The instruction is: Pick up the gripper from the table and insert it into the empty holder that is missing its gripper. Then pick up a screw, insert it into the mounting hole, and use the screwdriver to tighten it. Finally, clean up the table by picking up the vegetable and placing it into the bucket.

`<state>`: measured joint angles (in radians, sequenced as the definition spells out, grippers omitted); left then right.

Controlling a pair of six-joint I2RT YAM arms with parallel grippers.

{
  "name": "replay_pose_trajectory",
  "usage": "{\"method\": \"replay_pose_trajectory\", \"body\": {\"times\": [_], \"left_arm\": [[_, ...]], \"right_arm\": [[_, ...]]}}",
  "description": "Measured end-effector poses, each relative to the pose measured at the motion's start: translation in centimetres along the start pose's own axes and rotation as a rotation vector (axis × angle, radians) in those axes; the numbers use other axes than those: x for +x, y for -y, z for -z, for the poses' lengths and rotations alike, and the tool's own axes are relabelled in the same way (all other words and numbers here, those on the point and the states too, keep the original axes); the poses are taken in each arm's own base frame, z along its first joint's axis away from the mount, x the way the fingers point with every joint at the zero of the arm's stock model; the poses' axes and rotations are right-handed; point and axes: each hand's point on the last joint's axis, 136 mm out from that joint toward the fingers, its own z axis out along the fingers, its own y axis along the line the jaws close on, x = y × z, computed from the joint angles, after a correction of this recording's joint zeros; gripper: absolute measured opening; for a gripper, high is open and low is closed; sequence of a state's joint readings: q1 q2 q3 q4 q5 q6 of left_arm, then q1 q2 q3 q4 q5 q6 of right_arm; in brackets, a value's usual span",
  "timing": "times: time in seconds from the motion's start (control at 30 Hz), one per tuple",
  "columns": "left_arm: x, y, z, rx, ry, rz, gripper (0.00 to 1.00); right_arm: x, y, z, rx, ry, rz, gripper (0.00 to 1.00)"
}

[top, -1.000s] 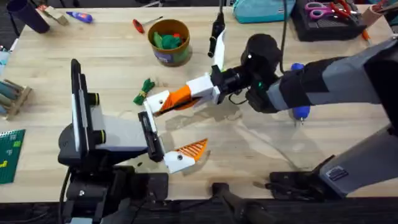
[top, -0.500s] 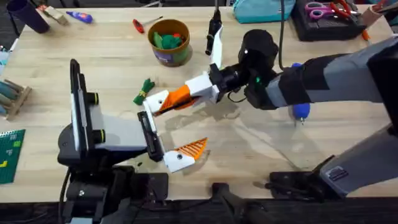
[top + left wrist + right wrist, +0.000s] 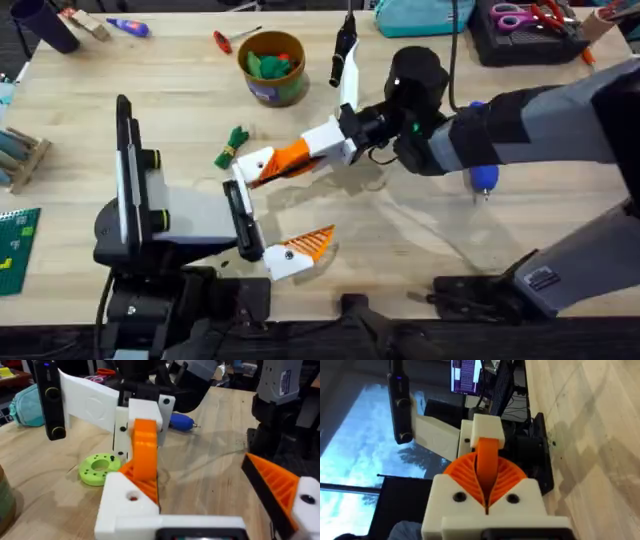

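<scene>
Overhead: the right gripper (image 3: 285, 160), clenched on the orange gripper (image 3: 290, 154), presses it at the empty holder (image 3: 254, 161) on my left gripper; seating looks unfinished. Screw, screwdriver (image 3: 482, 176) and vegetable (image 3: 232, 146) remain, the vegetable lying just left of the holder. The bucket (image 3: 272, 66) waits far behind.

Left wrist: a lime-green disc (image 3: 99, 467) lies beyond; the left claw is open.

Right wrist: ribbed pads (image 3: 507, 476) pinch the orange piece.

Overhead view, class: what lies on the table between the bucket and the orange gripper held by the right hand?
The vegetable, a small green bunch, lies between the bucket and the orange gripper in the right hand; otherwise bare wood.
</scene>
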<state>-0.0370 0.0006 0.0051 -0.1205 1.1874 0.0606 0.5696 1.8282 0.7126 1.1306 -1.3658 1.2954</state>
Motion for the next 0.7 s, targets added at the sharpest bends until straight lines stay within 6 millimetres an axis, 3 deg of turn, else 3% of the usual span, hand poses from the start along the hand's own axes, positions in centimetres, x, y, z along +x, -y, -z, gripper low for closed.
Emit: {"method": "replay_pose_trajectory", "body": {"times": [0.7], "left_arm": [[0.01,0.02,0.00,0.001,0.000,-0.006,0.982]], "right_arm": [[-0.14,0.06,-0.03,-0.005,-0.017,0.011,0.009]]}}
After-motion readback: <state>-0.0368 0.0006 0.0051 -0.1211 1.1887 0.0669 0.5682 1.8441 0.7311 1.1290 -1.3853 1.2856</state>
